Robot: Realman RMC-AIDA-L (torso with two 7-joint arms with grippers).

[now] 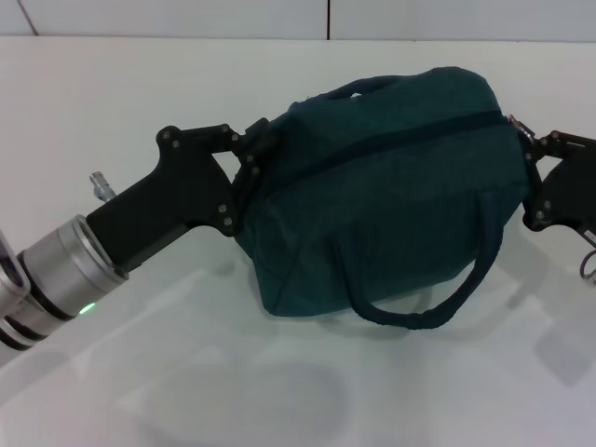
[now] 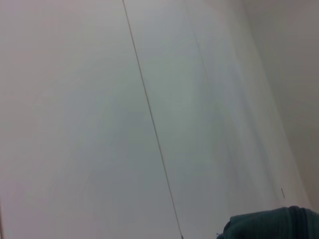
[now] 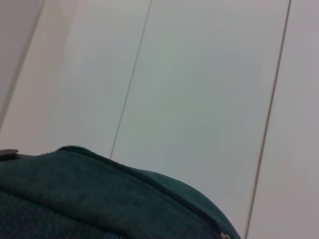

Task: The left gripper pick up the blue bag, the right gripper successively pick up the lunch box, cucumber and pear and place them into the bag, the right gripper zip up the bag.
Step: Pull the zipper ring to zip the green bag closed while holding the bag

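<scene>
The blue bag (image 1: 391, 186) hangs just above the white table, dark teal with two loop handles. Its zip (image 1: 400, 138) runs shut along the top. My left gripper (image 1: 259, 158) is shut on the bag's left end. At the bag's right end my right gripper (image 1: 523, 135) is closing on the zip pull. A corner of the bag (image 2: 274, 224) shows in the left wrist view, and its top with the zip seam (image 3: 164, 186) shows in the right wrist view. The lunch box, cucumber and pear are hidden from view.
A white table (image 1: 140, 84) lies under and around the bag, with a white panelled wall (image 1: 326, 17) behind it. One bag handle (image 1: 438, 307) droops toward the table in front.
</scene>
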